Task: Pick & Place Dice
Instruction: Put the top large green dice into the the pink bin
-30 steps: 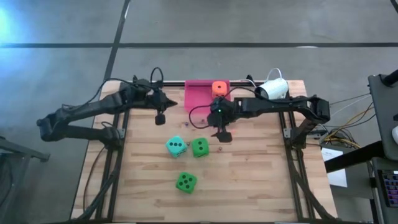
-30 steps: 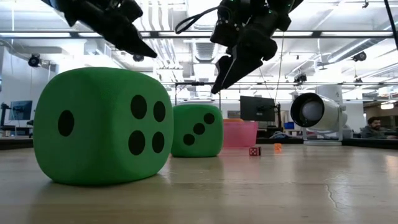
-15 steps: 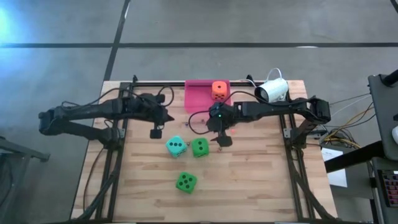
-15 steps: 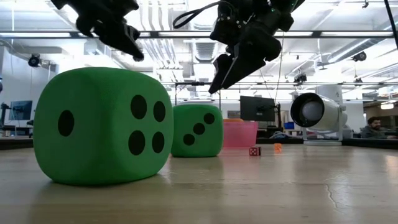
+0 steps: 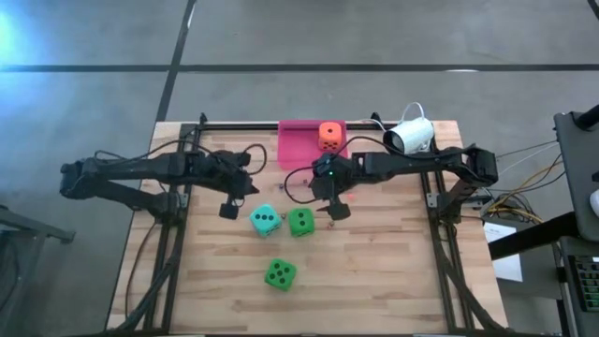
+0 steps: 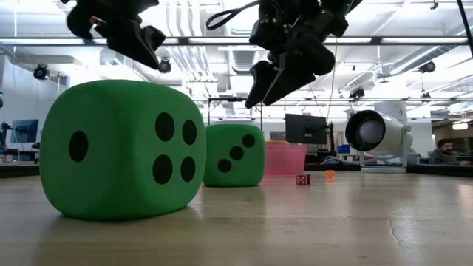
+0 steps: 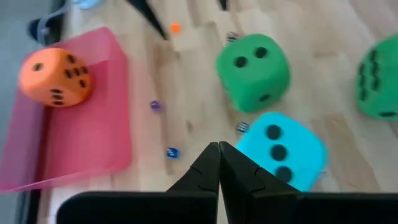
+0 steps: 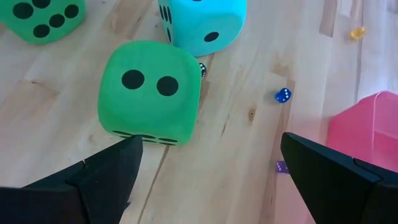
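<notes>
The orange die (image 5: pixel 329 136) sits in the pink tray (image 5: pixel 301 150) at the table's far edge. On the wood stand the teal die (image 5: pixel 265 220), a green die (image 5: pixel 300 222) right of it, and another green die (image 5: pixel 280 273) nearer the front edge. My left gripper (image 5: pixel 227 212) hangs shut just left of the teal die (image 7: pixel 283 149), holding nothing. My right gripper (image 5: pixel 337 208) hovers open above the table, right of and just beyond the middle green die (image 8: pixel 151 93). That die lies ahead of its spread fingers, untouched.
Tiny dice lie scattered on the wood between tray and big dice: a blue one (image 8: pixel 283 94), a purple one (image 8: pixel 281 167) and a yellow one (image 8: pixel 356 32). A white camera (image 5: pixel 410 136) lies at the far right corner. Bare wood spreads along the near edge.
My left gripper has swung away from the pink tray's left side toward the table's near edge, ending beside the teal die, tipped further down and still shut. My right gripper has rolled a little in place. The dice have not moved.
</notes>
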Tool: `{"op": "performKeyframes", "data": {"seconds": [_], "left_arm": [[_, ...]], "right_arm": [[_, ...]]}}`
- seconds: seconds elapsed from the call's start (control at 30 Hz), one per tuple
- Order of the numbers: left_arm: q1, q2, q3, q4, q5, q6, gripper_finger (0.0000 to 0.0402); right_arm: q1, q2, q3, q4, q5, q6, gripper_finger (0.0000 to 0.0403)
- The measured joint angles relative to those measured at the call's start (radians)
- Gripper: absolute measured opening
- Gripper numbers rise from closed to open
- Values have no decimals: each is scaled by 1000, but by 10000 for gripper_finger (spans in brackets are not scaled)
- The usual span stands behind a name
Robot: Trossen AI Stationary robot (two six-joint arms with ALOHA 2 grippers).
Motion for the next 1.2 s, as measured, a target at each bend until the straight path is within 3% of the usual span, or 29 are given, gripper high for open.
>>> {"op": "performKeyframes", "data": {"seconds": [0.5,1.2], "left_arm": [[-49,103,63,-89,-5,4,8],[-49,102,60,-104,-5,3,8]], "right_arm": [[0,0,1,6,0,-19,380],[11,0,1,113,-3,160,380]]}}
